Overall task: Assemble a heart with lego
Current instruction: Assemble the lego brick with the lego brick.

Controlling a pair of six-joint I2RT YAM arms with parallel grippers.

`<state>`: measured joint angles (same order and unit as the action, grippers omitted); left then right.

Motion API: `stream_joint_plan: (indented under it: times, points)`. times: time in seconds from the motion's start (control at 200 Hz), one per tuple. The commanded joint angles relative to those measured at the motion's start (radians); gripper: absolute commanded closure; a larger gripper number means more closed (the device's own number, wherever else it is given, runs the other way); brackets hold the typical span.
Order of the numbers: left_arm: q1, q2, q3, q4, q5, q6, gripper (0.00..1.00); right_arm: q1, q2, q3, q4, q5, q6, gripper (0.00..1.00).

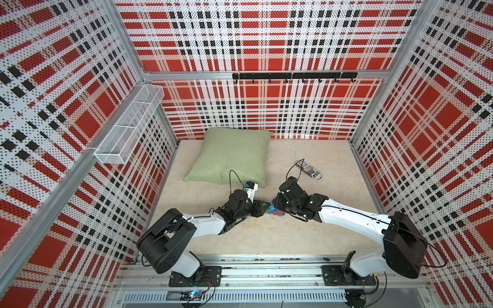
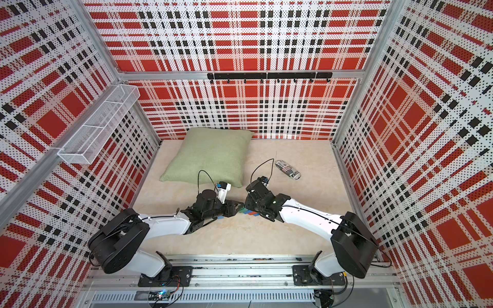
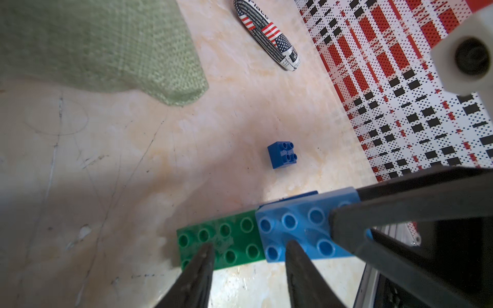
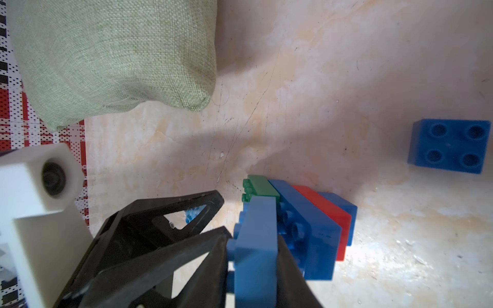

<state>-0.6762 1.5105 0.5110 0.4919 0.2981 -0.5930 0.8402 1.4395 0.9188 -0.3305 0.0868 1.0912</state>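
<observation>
The heart (image 4: 306, 226) is a small cluster of joined lego standing on edge on the table between both arms, and shows in both top views (image 1: 276, 212) (image 2: 249, 212). It has green (image 3: 221, 240), light blue (image 3: 296, 232), dark blue, and red (image 4: 325, 210) bricks. My right gripper (image 4: 254, 240) is shut on the light blue brick at the cluster's end. My left gripper (image 3: 250, 245) is open, its tips in front of the studded faces of the green and light blue bricks, bare table showing between them. A loose dark blue square brick (image 3: 282, 154) (image 4: 450, 145) lies apart on the table.
A green pillow (image 1: 232, 157) lies at the back left, its corner close behind the arms. A newspaper-print roll with a flag (image 1: 309, 170) lies at the back right. A wire basket (image 1: 128, 125) hangs on the left wall, and a hook rail (image 1: 293, 76) on the back wall.
</observation>
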Motion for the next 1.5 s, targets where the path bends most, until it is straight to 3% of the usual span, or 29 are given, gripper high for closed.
stream_joint_plan:
  times: [0.0,0.631,1.363,1.498]
  points:
    - [-0.011,0.013,0.034,0.006,-0.005,0.018,0.51,-0.004,-0.018,-0.008,-0.027,0.014,0.009,0.73]
    - [-0.043,0.084,0.092,-0.041,-0.021,0.053,0.53,0.006,-0.054,-0.014,-0.065,0.068,0.026,0.69]
    - [-0.075,0.107,0.131,-0.084,-0.057,0.08,0.54,0.01,-0.126,-0.026,-0.133,0.147,0.042,0.5]
    - [-0.074,0.113,0.144,-0.089,-0.054,0.081,0.54,0.008,-0.157,-0.038,-0.135,0.156,0.048,0.4]
